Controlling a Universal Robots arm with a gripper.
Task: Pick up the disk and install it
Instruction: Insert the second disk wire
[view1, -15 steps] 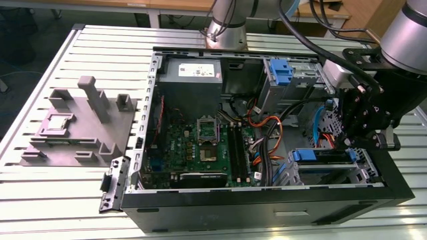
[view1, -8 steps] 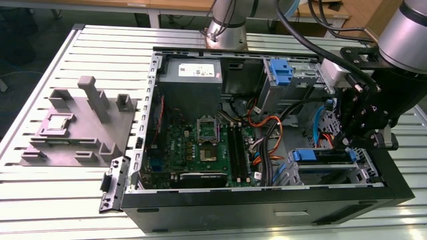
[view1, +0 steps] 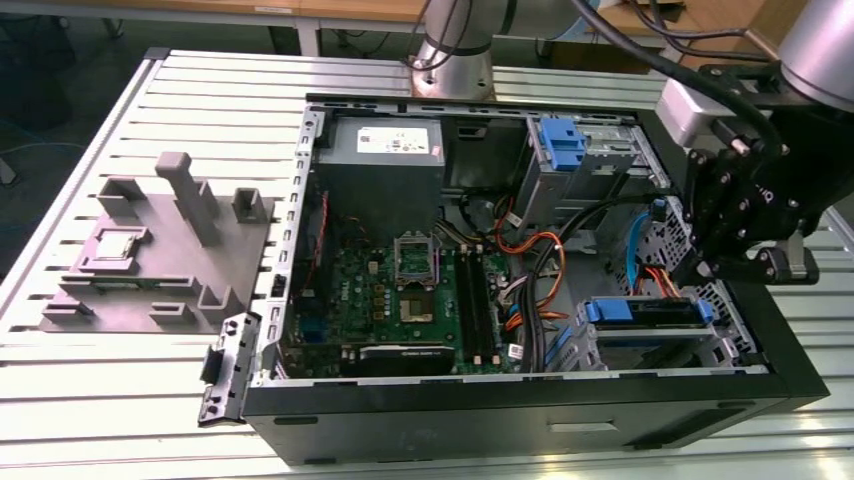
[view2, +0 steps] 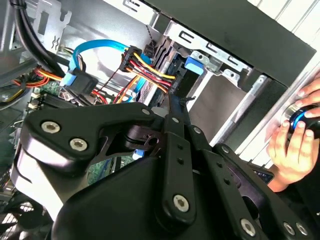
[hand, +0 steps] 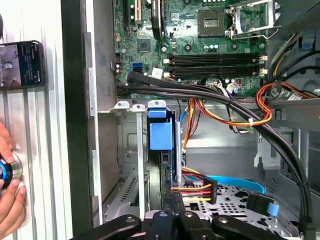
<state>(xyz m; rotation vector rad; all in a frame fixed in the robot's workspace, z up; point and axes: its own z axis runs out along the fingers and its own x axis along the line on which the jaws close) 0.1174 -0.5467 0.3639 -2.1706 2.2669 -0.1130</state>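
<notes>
The disk (view1: 647, 312), dark and framed by a blue carrier, sits in the silver drive bay at the near corner of the open computer case on the exterior view's right. Its blue end tab (hand: 161, 135) stands out in the first wrist view, and the tab (view2: 193, 65) also shows in the second wrist view. My black gripper (view1: 703, 268) hangs just beside the bay, close to the case's wall. Its fingers (view2: 174, 120) are pressed together, shut, with their tips (hand: 173, 199) near the disk's cabled end. Whether they touch the disk I cannot tell.
A bundle of red, yellow and black wires (view2: 145, 67) and a blue cable (view2: 95, 47) crowd the bay. An upright blue bracket (view1: 563, 140) and a grey power supply (view1: 387, 150) stand at the case's far side. A person's hand (view2: 292, 145) rests outside the case wall. A grey fixture (view1: 160, 250) sits on the table.
</notes>
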